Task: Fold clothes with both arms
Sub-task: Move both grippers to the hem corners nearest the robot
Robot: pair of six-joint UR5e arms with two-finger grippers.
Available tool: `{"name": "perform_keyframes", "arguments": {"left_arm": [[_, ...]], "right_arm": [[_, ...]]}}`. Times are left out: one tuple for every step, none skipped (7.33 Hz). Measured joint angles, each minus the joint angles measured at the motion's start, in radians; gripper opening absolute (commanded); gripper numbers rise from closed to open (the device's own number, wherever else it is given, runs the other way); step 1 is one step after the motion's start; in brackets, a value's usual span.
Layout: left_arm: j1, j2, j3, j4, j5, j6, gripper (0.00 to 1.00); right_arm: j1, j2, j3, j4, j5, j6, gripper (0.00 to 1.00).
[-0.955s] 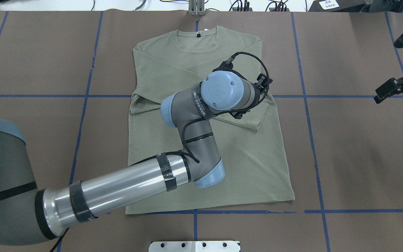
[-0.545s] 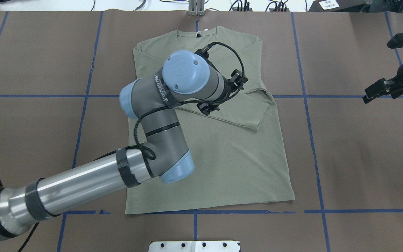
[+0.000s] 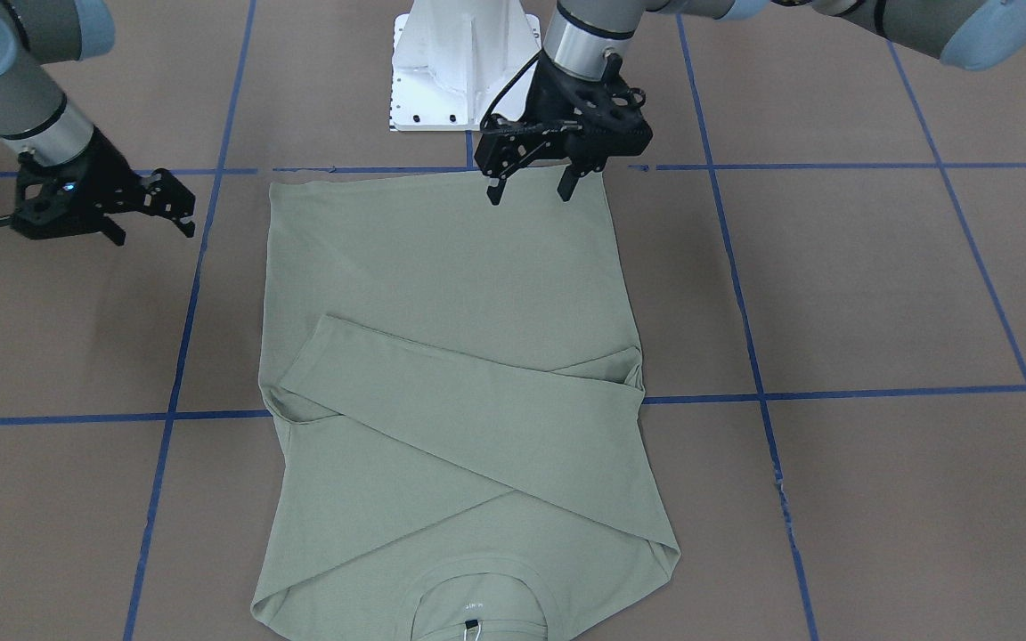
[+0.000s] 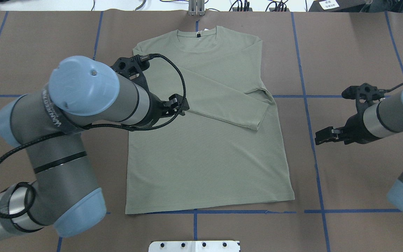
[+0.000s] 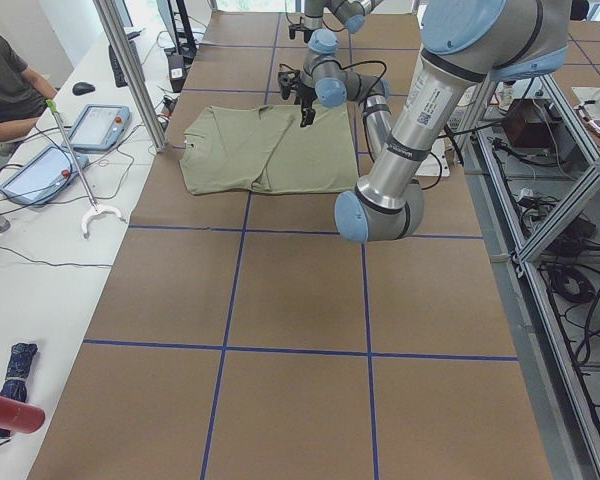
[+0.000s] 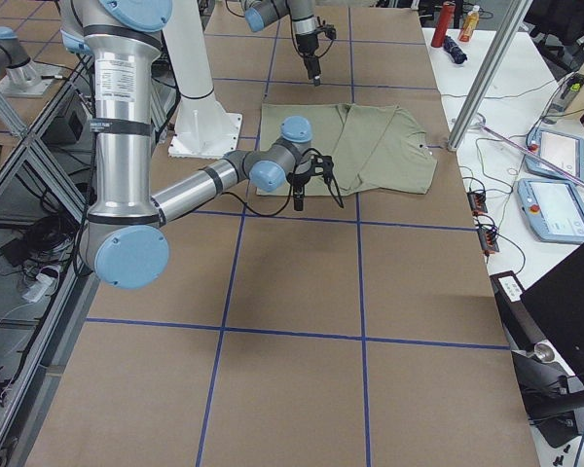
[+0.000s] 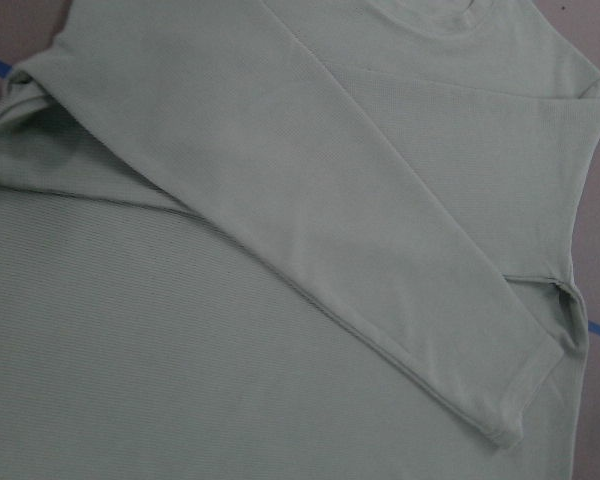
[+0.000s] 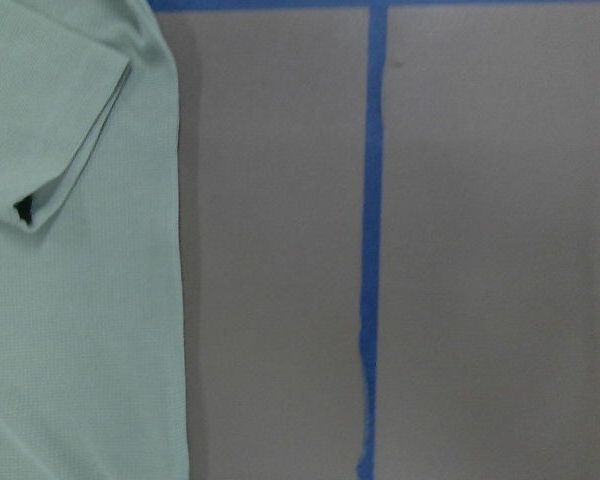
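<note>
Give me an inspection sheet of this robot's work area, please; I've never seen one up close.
Surface: brown table cover with a blue tape grid, lying flat.
Job's things: green shirt spread flat, neck away from the robot, both sleeves folded across the chest, top sleeve running diagonally; white tag at the collar.
Clutter: nothing seen on the cover.
Grippers: left gripper above the shirt, fingers open, holding nothing; right gripper open, beside the shirt over bare cover.
Cables: black cable loops off the left wrist; further cables at the far edge.
Surroundings: white pedestal; side bench with tablets and a person.
</note>
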Motion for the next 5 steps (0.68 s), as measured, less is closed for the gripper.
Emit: {"name": "perform_keyframes", "arguments": {"left_arm": [[-0.001,0.048,-0.069,0.033,0.0,0.031,1.0],[-0.001,0.091,-0.117,0.045,0.0,0.052,1.0],[-0.002,0.117,-0.143,0.049,0.0,0.062,1.0],[-0.002,0.126,-0.155,0.05,0.001,0.066,1.0],[-0.002,0.129,-0.16,0.05,0.001,0.066,1.0]], "right_arm": [[-0.121,-0.01,0.03,0.003,-0.096,0.114,0.99],[-0.228,-0.006,0.044,0.003,-0.18,0.207,0.99],[-0.303,0.002,0.046,0.002,-0.231,0.257,0.98],[-0.354,0.011,0.037,-0.001,-0.262,0.279,0.96],[-0.38,0.026,0.018,-0.003,-0.277,0.286,0.93]]}}
